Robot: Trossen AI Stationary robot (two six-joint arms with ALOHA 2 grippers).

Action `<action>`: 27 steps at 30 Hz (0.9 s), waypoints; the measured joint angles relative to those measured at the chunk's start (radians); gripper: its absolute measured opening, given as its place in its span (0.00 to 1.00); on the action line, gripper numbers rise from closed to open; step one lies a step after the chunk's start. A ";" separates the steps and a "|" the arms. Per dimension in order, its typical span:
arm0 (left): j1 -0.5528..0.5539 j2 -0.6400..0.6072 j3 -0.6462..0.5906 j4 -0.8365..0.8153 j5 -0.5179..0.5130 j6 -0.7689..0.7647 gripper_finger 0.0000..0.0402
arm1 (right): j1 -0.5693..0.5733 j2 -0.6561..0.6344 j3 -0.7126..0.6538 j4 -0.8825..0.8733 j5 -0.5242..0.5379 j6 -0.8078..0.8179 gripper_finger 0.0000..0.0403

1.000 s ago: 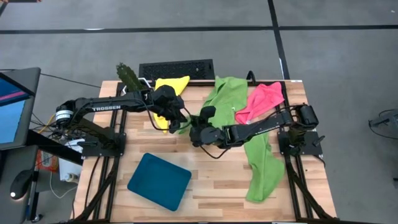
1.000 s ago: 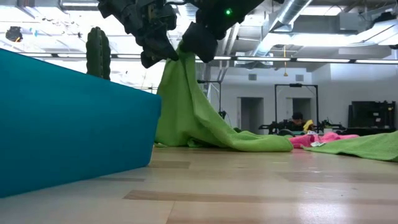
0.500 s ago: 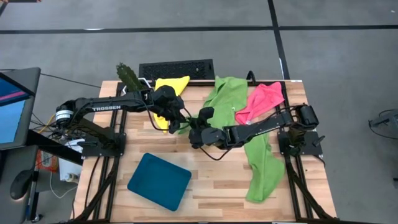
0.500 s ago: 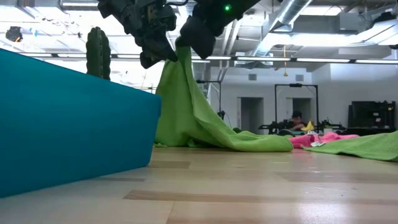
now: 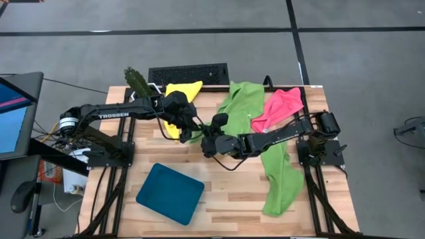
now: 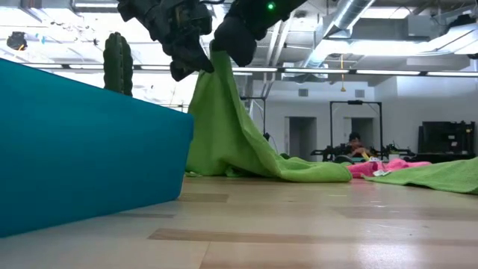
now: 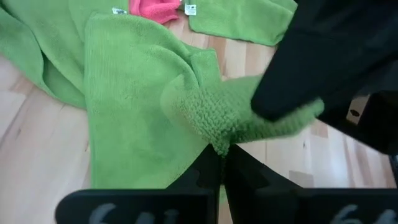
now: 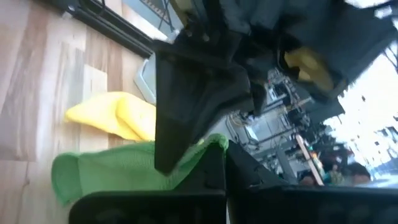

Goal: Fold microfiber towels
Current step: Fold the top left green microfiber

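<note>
Together, both grippers pinching green towel [image 6: 224, 127] edge

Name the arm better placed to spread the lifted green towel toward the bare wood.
Right, probably. Both the left tool and right tool pinch the green towel at one raised spot; the right arm lies beside the bare table middle.

Even overhead light, soft shadows, blurred right wrist view.
</note>
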 joint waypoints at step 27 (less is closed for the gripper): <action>-0.021 0.001 -0.259 0.340 -0.307 0.145 0.48 | -0.103 -0.218 -0.008 -0.603 -0.006 0.668 0.02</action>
